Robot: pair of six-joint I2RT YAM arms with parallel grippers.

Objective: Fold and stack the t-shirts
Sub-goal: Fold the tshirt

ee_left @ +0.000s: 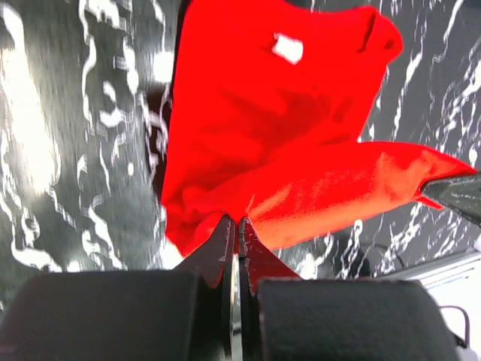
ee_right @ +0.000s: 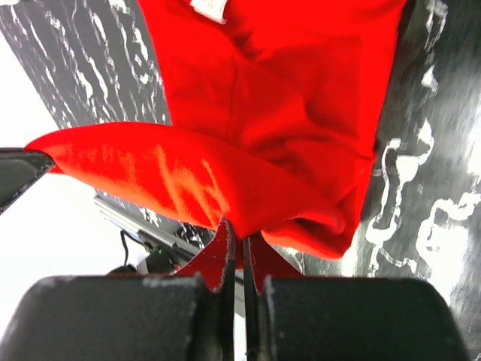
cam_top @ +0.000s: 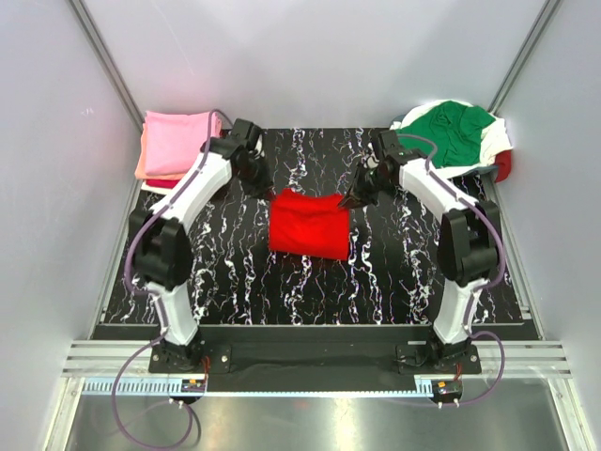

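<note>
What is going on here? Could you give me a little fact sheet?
Being handled: red t-shirt, partly folded, mid-table
Left fingers: shut on the shirt's far edge
Right fingers: shut on the same edge, at the other corner
Folded stack: pink t-shirt on top, far left
Waiting pile: green t-shirt over a white t-shirt, far right
Table: black marble pattern
</note>
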